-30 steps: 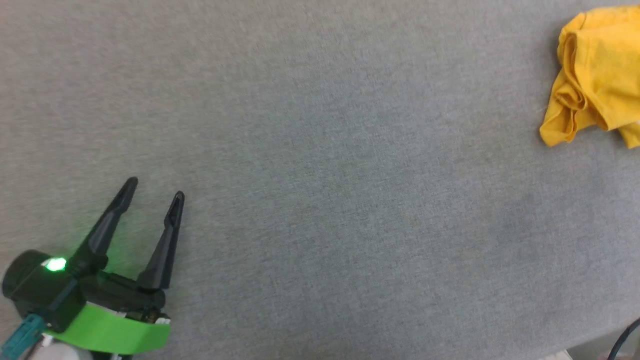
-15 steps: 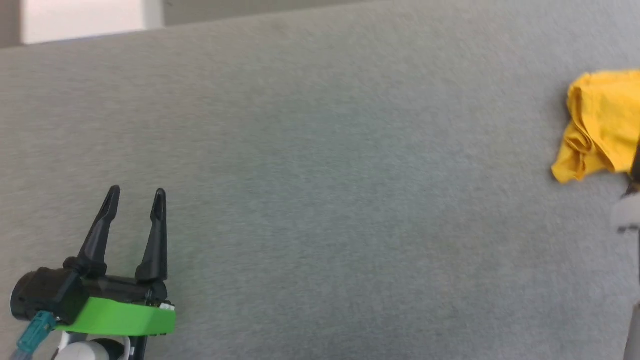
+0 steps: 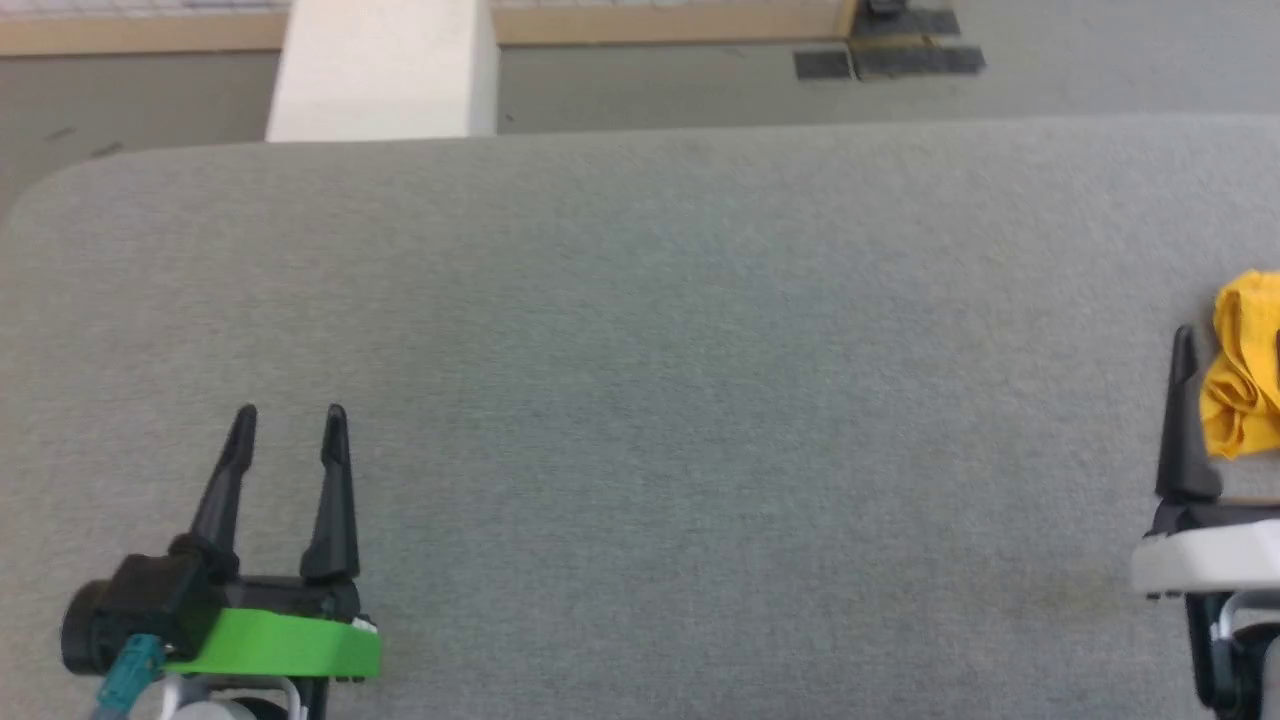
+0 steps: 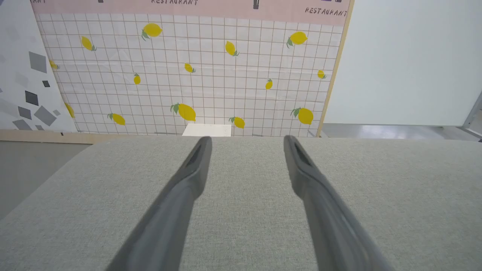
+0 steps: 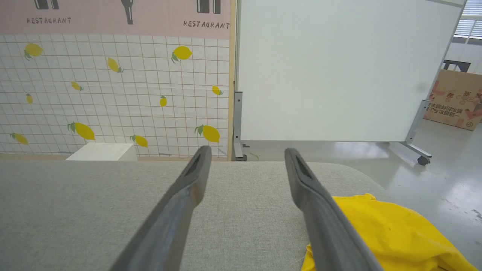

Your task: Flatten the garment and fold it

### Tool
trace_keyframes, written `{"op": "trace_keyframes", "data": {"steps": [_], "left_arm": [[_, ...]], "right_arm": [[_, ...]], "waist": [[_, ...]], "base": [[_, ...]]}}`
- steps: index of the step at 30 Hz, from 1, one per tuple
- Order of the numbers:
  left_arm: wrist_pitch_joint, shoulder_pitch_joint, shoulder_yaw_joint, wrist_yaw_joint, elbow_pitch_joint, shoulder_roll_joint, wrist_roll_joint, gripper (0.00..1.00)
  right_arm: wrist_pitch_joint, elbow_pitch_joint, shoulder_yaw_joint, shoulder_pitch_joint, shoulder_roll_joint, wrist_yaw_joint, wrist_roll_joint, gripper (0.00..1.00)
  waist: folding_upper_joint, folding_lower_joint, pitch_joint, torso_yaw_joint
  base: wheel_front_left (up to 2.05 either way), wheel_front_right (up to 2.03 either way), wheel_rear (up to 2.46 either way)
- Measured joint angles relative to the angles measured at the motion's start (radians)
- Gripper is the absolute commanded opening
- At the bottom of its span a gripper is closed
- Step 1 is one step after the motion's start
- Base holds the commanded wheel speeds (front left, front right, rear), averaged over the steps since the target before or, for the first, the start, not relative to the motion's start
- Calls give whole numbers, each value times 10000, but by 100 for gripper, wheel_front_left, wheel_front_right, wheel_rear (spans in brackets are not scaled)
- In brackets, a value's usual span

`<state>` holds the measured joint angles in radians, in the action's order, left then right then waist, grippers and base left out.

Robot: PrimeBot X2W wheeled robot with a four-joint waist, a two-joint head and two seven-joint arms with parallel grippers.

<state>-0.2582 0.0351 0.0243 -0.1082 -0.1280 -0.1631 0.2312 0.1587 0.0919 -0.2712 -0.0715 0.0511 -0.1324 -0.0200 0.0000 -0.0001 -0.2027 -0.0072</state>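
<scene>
While garment (image 3: 1245,365) lies bunched beside right hand (image 5: 247,151), white block (image 3: 385,70) beyond table (image 3: 640,350).

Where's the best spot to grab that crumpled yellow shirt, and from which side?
Probably the bunched fold on the left edge of the garment, approached from the left by the open right gripper. The garment lies crumpled just right of that gripper, and its raised folds there give something to pinch.

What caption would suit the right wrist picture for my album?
Open right gripper poised over grey table, crumpled yellow garment beside it.
</scene>
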Motion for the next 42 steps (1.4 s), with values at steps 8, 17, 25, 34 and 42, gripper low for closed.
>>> {"op": "trace_keyframes", "data": {"steps": [8,17,25,34,42], "left_arm": [[2,140,-33,-138,464,270,-245,100],[0,523,-121,-150,627,416,-754,100],[2,657,-104,-151,719,518,-880,100],[0,645,-242,-153,660,493,-876,100],[2,646,-447,-153,568,362,-748,100]], "right_arm": [[642,-840,213,611,-10,0,240,100],[928,-1392,263,970,-8,0,186,100],[945,-1572,359,980,-8,-2,171,100],[972,-1628,186,1045,-8,0,209,100],[972,-1712,288,1073,-8,0,192,100]], "waist": [[0,0,621,512],[0,0,1053,644],[0,0,1181,548],[0,0,1264,553],[0,0,1275,441]], "base": [[0,0,0],[0,0,0],[0,0,0],[0,0,0],[0,0,0]]}}
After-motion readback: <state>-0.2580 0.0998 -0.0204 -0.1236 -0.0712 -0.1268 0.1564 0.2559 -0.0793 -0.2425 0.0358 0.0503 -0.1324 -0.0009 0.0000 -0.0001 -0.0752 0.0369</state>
